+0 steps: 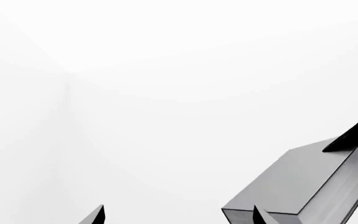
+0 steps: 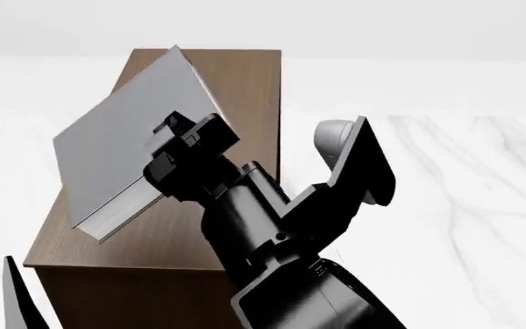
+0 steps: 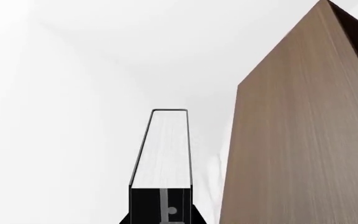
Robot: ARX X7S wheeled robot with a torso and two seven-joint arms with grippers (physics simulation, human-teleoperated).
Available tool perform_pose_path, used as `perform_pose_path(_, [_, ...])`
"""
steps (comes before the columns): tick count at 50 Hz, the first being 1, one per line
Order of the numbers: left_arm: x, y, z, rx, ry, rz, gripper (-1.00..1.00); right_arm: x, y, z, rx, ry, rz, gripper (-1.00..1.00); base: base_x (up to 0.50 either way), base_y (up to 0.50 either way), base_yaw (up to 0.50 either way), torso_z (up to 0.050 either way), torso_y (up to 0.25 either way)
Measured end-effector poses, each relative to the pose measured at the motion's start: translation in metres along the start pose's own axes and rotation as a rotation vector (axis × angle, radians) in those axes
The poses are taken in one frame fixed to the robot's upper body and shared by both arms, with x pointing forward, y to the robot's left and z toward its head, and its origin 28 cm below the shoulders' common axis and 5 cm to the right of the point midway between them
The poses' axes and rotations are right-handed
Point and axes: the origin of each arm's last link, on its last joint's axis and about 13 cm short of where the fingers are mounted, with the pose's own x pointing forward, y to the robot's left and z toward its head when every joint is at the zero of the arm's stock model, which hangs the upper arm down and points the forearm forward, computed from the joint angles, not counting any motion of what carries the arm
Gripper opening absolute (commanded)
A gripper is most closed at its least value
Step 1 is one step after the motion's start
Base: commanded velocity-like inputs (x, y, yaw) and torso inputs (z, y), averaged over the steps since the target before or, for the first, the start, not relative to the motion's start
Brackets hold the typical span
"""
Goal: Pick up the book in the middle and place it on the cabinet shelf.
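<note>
The grey book (image 2: 126,123) is held tilted over the flat top of the brown cabinet shelf (image 2: 244,82); whether its low corner touches the wood I cannot tell. My right gripper (image 2: 176,140) is shut on the book's near edge. In the right wrist view the white page block (image 3: 163,149) runs out from between the jaws of the right gripper (image 3: 161,210), with the cabinet shelf (image 3: 303,140) alongside. My left gripper (image 1: 179,217) is open with nothing in it. From it I see the book (image 1: 297,182) off to one side.
A white marbled surface (image 2: 482,205) spreads to the right of the cabinet. White walls and floor fill the rest. One left fingertip (image 2: 14,295) shows at the bottom left of the head view, to the left of the cabinet's front.
</note>
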Motion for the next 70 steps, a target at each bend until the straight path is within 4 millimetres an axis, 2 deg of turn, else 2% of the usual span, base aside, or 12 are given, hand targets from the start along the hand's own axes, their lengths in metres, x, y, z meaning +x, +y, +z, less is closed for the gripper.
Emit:
perform_pose_path(19, [-0.001,0.000,-0.001,-0.003,0.003,-0.004,1.00,0.006,0.002,-0.008,-0.051,0.020,0.003,-1.00,0.00,0.00,0.00,0.001,0.002])
perform_pose_path(70, [-0.001,0.001,0.000,-0.005,0.008,-0.001,1.00,0.030,-0.005,-0.008,-0.107,0.011,-0.037,-1.00,0.00,0.00,0.00,0.000,0.001])
